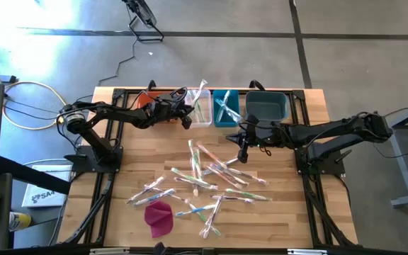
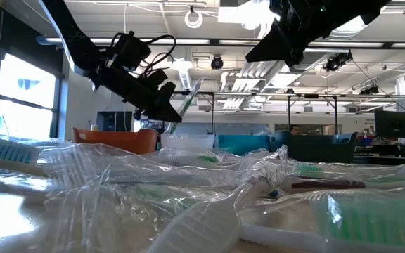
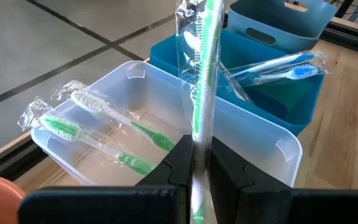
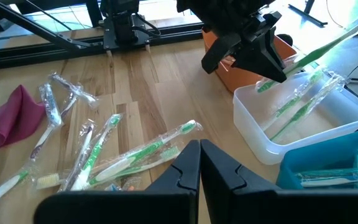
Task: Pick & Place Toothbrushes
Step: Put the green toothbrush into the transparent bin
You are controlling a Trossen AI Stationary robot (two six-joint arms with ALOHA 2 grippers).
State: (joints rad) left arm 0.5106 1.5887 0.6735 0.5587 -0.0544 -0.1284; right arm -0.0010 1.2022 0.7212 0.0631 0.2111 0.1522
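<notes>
My left gripper (image 1: pixel 187 117) is shut on a wrapped green-handled toothbrush (image 1: pixel 201 93) above the clear bin (image 1: pixel 201 113) at the table's far edge. Two green toothbrushes (image 3: pixel 104 134) lie in that bin. The blue bin (image 1: pixel 225 108) beside it holds blue toothbrushes (image 3: pixel 278 68). Many wrapped toothbrushes (image 1: pixel 211 177) lie scattered on the wood in the middle of the table. My right gripper (image 1: pixel 243 152) hangs shut above the far side of that pile, with nothing between its fingers (image 4: pixel 188 163). My left gripper pinches the toothbrush's green handle (image 3: pixel 200 134), through its clear wrapper, between its two fingers. The fingers come from the table's left, slanting a little downward, and lie across the handle. The toothbrush is lifted clear and stands tilted, its head end (image 3: pixel 197 28) up over the clear bin.
An orange bin (image 1: pixel 142 99) stands left of the clear one and a dark teal bin (image 1: pixel 266 105) right of the blue one. A magenta cloth lump (image 1: pixel 160 216) lies near the table's front left. Bare wood lies at the table's front right.
</notes>
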